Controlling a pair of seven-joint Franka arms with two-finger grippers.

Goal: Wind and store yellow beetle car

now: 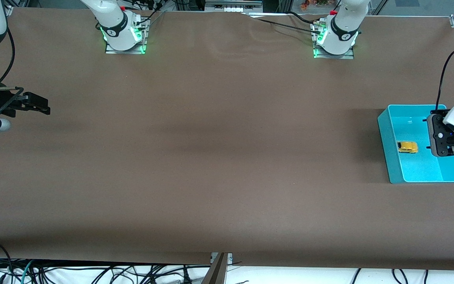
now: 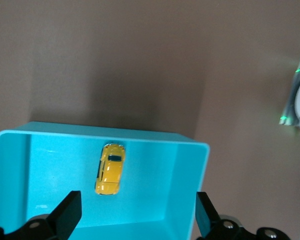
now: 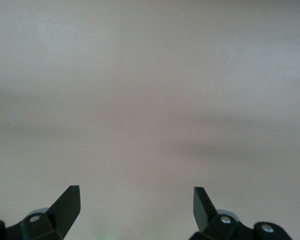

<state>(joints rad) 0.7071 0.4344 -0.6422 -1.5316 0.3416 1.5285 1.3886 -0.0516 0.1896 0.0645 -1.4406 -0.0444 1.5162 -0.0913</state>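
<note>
One brown table (image 1: 211,157) carried the whole scene, with two arms based along the edge farthest from the front camera. A single turquoise bin (image 1: 386,150) stood at the left arm's end of the table. Inside it, resting on the floor of the bin and touching no wall that could be made out, sat the one yellow beetle car (image 1: 407,147), upright on its wheels.

The left gripper (image 2: 137,212) hung over the bin, its fingers spread wide and holding nothing, the car lying free beneath it. The right gripper (image 1: 40,105) waited over bare table at the right arm's end, likewise spread and empty.

Judging from this, the car was in the bin and still to be grasped. Whether it had been wound could not be told. The next move probably called for the left arm to go down into the bin toward the car.
</note>
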